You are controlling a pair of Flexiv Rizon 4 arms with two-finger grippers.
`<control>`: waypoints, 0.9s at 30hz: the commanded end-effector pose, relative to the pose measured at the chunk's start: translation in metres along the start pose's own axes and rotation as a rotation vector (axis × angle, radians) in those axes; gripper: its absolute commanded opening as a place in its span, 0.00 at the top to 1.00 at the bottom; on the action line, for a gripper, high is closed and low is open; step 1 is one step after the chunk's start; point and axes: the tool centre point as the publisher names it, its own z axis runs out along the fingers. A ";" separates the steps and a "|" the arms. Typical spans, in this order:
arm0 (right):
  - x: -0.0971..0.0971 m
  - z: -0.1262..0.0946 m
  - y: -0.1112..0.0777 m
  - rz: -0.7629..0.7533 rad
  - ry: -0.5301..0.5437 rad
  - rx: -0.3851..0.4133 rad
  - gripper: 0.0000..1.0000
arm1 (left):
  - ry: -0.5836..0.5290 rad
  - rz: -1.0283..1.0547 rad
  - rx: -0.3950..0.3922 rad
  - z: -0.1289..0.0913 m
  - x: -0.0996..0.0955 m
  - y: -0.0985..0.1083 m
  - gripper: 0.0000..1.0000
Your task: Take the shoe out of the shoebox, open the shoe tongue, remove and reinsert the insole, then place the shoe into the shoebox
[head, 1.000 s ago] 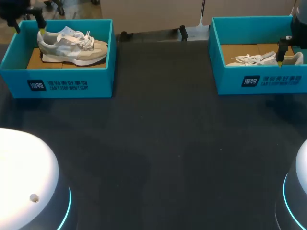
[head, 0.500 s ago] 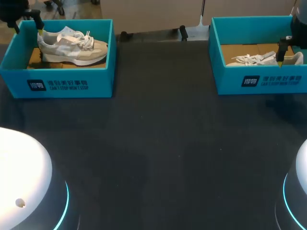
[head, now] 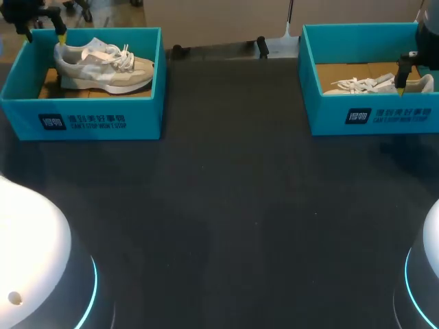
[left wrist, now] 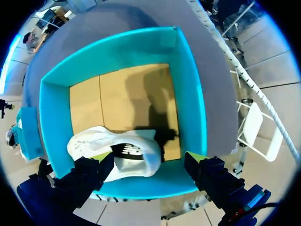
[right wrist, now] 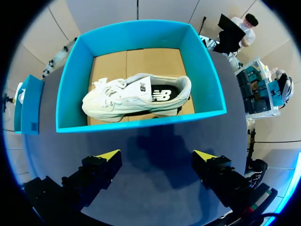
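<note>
cream mesh sneaker (head: 103,67) lies crosswise in the teal cardboard shoebox (head: 89,116), toe to 3 o'clock; left hand (head: 44,34) spread wide above its heel, right hand (right wrist: 156,155) spread wide too.

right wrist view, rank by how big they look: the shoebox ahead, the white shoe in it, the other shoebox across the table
1. shoebox ahead
2. white shoe inside it
3. other shoebox: looks smallest, but it's farther from the camera, so it may well match the first in real size
</note>
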 end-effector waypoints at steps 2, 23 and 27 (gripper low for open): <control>0.000 0.000 -0.001 0.000 0.001 -0.002 0.00 | 0.000 0.016 0.007 0.024 0.006 0.021 0.00; 0.000 0.000 -0.001 0.000 0.001 -0.002 0.00 | -0.010 0.001 -0.058 0.067 0.011 0.031 0.01; 0.000 0.000 -0.001 0.000 0.001 -0.002 0.00 | -0.010 0.007 -0.058 0.070 0.007 0.030 0.03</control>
